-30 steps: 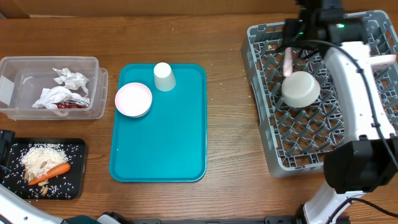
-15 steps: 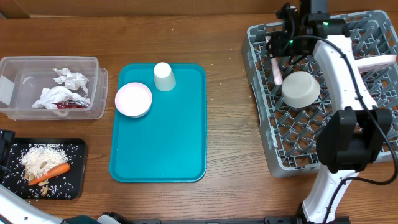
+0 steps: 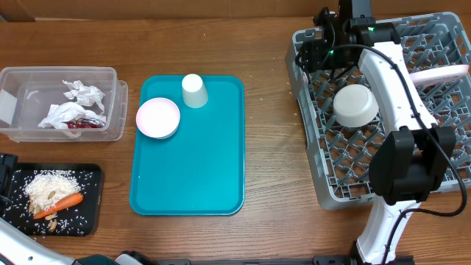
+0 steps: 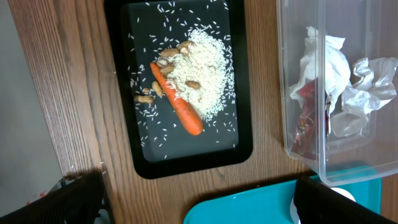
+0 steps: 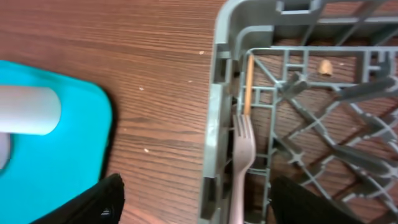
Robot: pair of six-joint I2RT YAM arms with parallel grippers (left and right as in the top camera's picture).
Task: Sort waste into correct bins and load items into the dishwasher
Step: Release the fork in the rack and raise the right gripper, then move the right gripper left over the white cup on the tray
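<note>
— Grey plastic dish rack with a grid of upright pegs (image 3: 324, 184) fills the right of the overhead view. We log the right gripper (image 5: 199, 200) over its upper left corner. Fingers?
— Spread wide. In the right wrist view we see one finger (image 5: 93, 202) at each lower corner of the frame, with nothing between them. Below, the white plastic fork (image 5: 241, 163) lies just inside the rack wall, tines toward the thin wooden stick (image 5: 247, 84) higher in the frame.
— Other dishes?
— We note an upturned white round bowl (image 3: 356, 104) on the pegs and a pale pink plate (image 3: 440, 73) at the rack's right edge. The teal serving tray (image 3: 188, 169), centre frame, carries a white cup (image 3: 193, 90) with a pale pink round dish (image 3: 157, 117) just beside it.
— Waste?
— Crumpled white paper napkins (image 4: 329, 62) and the red snack wrapper (image 4: 305, 121) sit in the clear plastic rectangular tub (image 4: 287, 93), upper left overhead. The orange carrot (image 4: 177, 109) lies against the white rice (image 4: 205, 62) on the flat black rectangular tray (image 4: 186, 152), lower left.
— Left gripper (image 4: 199, 186)?
— Fingers wide apart and holding nothing. We record it above the wood beside the black tray.
</note>
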